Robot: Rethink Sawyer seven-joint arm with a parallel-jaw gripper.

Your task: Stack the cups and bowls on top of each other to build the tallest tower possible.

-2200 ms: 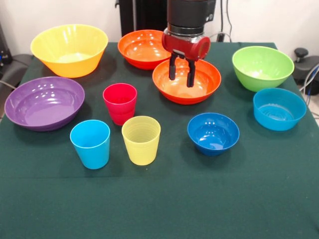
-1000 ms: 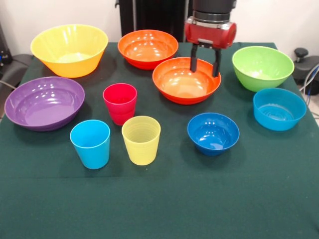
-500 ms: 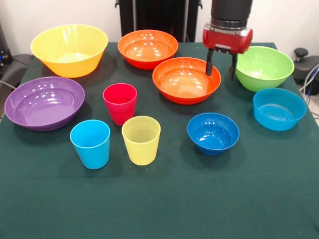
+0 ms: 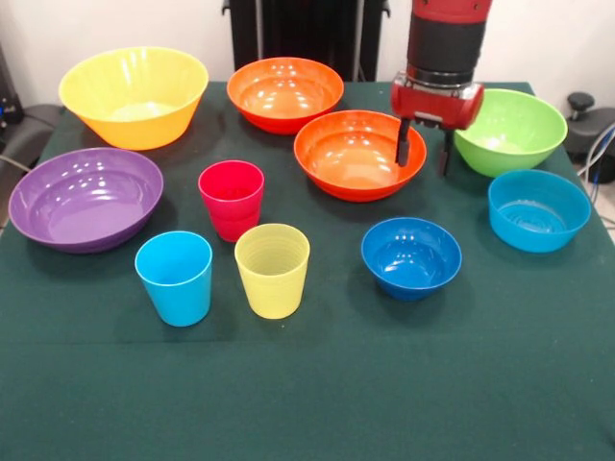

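Observation:
Three cups stand upright at the near left: red-pink (image 4: 232, 198), light blue (image 4: 175, 277), yellow (image 4: 272, 269). The bowls stand apart, none stacked: large yellow (image 4: 134, 95), purple (image 4: 85, 197), two orange (image 4: 284, 93) (image 4: 356, 154), lime green (image 4: 507, 130), dark blue (image 4: 411, 256), lighter blue (image 4: 538, 209). My gripper (image 4: 424, 154) is open and empty. It hangs between the nearer orange bowl's right rim and the lime green bowl, one finger over the orange rim.
The dark green tablecloth (image 4: 317, 384) covers the table. The robot's black pedestal (image 4: 298, 34) stands behind the far edge. A black object (image 4: 588, 120) sits off the table at the right.
My gripper has moved from over the orange bowls to the right, then lowered slightly between the nearer orange bowl and the lime green bowl. Cups and bowls have not moved.

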